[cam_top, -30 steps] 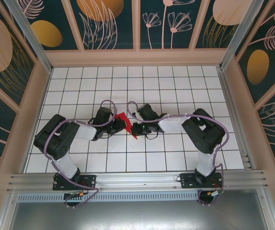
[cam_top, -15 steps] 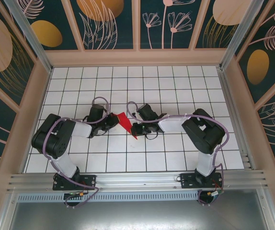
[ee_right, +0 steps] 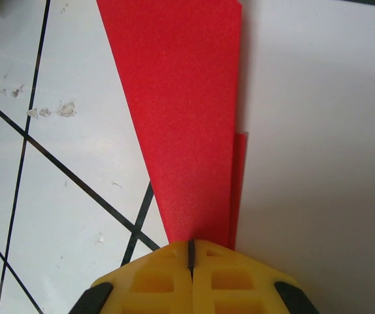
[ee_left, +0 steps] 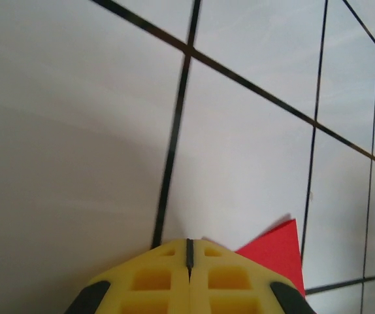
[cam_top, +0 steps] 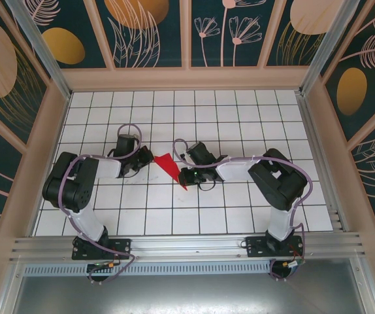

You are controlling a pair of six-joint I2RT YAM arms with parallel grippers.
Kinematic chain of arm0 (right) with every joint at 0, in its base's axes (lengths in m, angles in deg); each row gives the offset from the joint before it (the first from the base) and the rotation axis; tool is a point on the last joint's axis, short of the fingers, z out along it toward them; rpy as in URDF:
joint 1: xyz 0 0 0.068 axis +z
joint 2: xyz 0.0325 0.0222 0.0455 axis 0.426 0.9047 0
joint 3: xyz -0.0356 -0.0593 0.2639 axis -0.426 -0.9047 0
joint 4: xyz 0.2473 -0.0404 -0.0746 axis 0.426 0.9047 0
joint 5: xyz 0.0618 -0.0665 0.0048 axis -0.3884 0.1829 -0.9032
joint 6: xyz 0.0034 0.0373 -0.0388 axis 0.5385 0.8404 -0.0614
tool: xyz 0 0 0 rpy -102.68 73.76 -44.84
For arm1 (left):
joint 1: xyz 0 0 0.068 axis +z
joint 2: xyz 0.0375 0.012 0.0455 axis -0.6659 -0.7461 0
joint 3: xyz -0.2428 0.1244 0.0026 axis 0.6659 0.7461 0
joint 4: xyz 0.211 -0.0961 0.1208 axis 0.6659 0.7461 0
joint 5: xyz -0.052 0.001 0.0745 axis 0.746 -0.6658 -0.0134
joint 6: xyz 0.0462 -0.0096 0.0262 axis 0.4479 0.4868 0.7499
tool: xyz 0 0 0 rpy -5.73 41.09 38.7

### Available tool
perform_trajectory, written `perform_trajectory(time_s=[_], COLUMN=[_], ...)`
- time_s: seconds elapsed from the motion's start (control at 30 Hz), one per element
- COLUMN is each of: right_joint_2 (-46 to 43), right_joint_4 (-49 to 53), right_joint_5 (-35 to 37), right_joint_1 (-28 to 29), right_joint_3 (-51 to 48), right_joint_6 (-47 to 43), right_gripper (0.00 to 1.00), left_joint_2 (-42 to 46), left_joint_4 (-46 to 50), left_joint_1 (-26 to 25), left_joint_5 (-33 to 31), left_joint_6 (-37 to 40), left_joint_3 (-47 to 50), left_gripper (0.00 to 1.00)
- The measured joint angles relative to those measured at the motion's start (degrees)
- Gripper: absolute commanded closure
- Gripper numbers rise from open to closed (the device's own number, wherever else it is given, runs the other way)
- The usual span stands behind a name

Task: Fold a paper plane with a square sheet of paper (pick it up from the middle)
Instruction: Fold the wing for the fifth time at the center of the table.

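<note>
- While both arms lay low on the table (cam_top: 240,111), I counted one red thing. It was the paper plane (cam_top: 168,167), a slim dart lying flat near the middle of the white grid, between the two claws.
- Plane, top camera: its wide end pointed away from the arm bases and its sharp end pointed toward them, on a slant.
- Arms counted: two. Claws counted: two.
- Left gripper (ee_left: 189,258): its two yellow fingers (ee_left: 151,281) were pressed together, with only a thin seam between them. Nothing was visible in that seam.
- Left gripper, position: it sat low over a bare tile. One corner of the red paper lay just beside the fingertips on their right. I could not tell whether they touched.
- Right gripper (ee_right: 191,252): its jaws were likewise closed to a hairline.
- Right wrist camera: the plane narrowed toward the right gripper, and its pointed end ran in under the fingertips. I could not tell whether it was pinched or only pressed down.
- Paper layers seen there: two. One was a broad red face, and a thin second strip showed along its right edge.
- A few pale specks (ee_right: 47,111) lay on the tile to the left of the paper.
</note>
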Motion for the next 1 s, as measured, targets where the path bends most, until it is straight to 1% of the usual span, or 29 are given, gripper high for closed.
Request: perform_trajectory(time_s=[0.13, 0.2, 0.3, 0.4, 0.47, 0.63, 0.83, 1.0], right_joint_2=[-0.1, -0.1, -0.4, -0.8, -1.0, -1.4, -2.2, -2.4], right_joint_4=[0.0, 0.0, 0.0, -0.1, -0.2, -0.8, 0.5, 1.4], right_joint_5=[0.0, 0.0, -0.1, -0.1, -0.4, -1.6, -5.5, -7.0], right_joint_1=[0.0, 0.0, 0.0, 0.0, 0.0, -0.1, -0.4, -0.6], right_joint_3=[0.0, 0.0, 0.0, 0.1, 0.0, -0.3, -0.9, -0.1], right_joint_6=[0.0, 0.2, 0.2, 0.2, 0.2, 0.2, -0.1, -0.5], right_gripper=[1.00, 1.00, 1.00, 1.00, 1.00, 1.00, 1.00, 1.00], left_joint_2=[6.1, 9.3, 11.3, 10.6, 9.1, 5.2, 3.3, 1.9], left_joint_4=[0.2, -0.3, -2.6, -4.0, -4.4, -4.7, -4.7, -4.4], left_joint_1=[0.4, -0.8, -4.4, -7.8, -9.2, -9.6, -10.3, -10.3], left_joint_5=[-1.0, -0.8, -0.3, 0.7, 1.3, 1.9, 2.1, 2.3], left_joint_6=[0.0, -0.1, -0.7, -1.6, -2.1, -2.8, -2.8, -2.8], left_joint_3=[1.9, 2.6, 3.6, 4.4, 4.6, 5.0, 5.1, 5.0], left_gripper=[1.00, 1.00, 1.00, 1.00, 1.00, 1.00, 1.00, 1.00])
